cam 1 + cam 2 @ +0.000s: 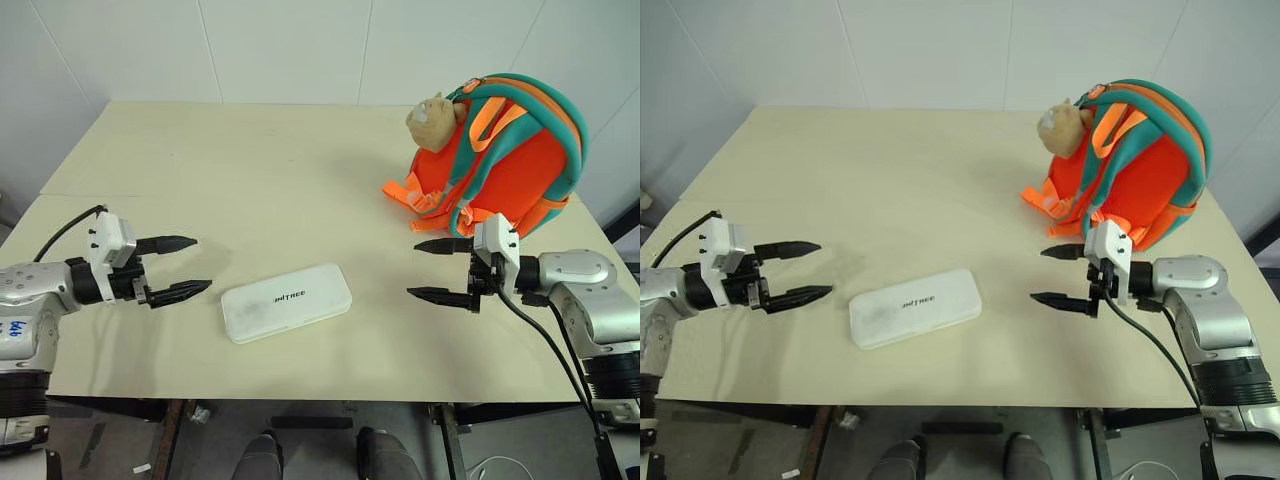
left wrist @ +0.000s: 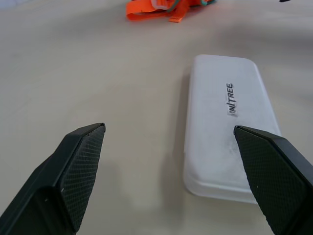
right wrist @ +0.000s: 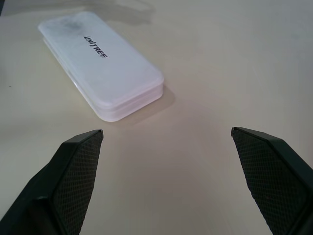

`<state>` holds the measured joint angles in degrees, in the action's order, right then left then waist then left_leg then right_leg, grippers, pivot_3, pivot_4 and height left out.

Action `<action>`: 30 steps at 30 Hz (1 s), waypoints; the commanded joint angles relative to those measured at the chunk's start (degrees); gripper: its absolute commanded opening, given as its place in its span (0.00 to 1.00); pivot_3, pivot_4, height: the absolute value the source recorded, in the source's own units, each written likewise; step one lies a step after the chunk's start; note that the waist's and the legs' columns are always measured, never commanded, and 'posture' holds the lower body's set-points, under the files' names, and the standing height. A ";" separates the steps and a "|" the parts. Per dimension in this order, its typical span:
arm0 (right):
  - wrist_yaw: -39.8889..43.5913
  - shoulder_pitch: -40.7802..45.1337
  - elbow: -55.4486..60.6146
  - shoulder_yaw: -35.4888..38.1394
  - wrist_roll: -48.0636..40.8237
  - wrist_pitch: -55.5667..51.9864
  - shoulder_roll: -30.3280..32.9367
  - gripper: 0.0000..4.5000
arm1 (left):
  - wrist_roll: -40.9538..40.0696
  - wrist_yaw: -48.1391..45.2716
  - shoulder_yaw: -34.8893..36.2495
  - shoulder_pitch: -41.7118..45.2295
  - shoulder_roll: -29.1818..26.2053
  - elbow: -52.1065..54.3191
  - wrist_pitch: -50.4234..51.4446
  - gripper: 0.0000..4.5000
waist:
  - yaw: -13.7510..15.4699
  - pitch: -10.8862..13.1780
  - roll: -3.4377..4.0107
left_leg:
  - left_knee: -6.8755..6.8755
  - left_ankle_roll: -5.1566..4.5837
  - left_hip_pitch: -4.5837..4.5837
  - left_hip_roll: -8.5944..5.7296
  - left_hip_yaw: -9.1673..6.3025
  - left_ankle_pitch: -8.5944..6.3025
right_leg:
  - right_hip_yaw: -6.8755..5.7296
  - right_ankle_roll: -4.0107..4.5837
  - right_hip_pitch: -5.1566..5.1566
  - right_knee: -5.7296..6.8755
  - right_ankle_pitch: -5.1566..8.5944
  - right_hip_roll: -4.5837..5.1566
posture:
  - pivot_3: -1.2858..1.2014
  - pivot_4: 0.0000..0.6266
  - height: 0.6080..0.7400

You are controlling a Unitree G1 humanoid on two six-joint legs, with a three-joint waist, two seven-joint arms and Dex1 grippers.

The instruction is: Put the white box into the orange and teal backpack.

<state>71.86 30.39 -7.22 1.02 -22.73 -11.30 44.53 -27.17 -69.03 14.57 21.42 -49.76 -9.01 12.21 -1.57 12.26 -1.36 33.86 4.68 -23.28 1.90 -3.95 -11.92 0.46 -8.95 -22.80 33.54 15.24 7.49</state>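
The white box (image 1: 286, 301) lies flat near the table's front edge, lid up with dark lettering, between my two grippers; it is also in the wrist views (image 2: 226, 122) (image 3: 101, 61). The orange and teal backpack (image 1: 505, 150) stands at the back right, a tan plush toy (image 1: 432, 118) on its left side and orange webbing (image 1: 412, 195) trailing on the table. My left gripper (image 1: 188, 267) hovers open just left of the box, pointing at it. My right gripper (image 1: 432, 270) hovers open to the box's right, in front of the backpack. Neither touches anything.
The cream table (image 1: 250, 170) stretches wide behind the box and to the back left. Its front edge runs close below the box. White walls stand behind the table, and a cable (image 1: 545, 340) hangs from my right arm.
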 commanded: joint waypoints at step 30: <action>-6.36 16.68 -31.43 -12.28 17.78 13.79 -21.46 0.00 | 5.58 9.25 -4.06 -15.33 3.63 11.88 1.39 0.01 | -0.19 0.00 0.01 | -0.03 0.06 -0.08 0.04 0.18 0.02 | 0.24 0.05 -0.50 0.54 0.09 -0.07 | 0.52 0.24 1.00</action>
<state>64.44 47.65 -40.69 -11.52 -4.38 2.38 23.20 -20.84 -60.22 10.51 5.53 -46.24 0.74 13.02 -1.77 12.26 -1.36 33.83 4.75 -23.36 1.94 -3.77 -11.89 0.72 -8.91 -23.33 34.11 15.33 7.42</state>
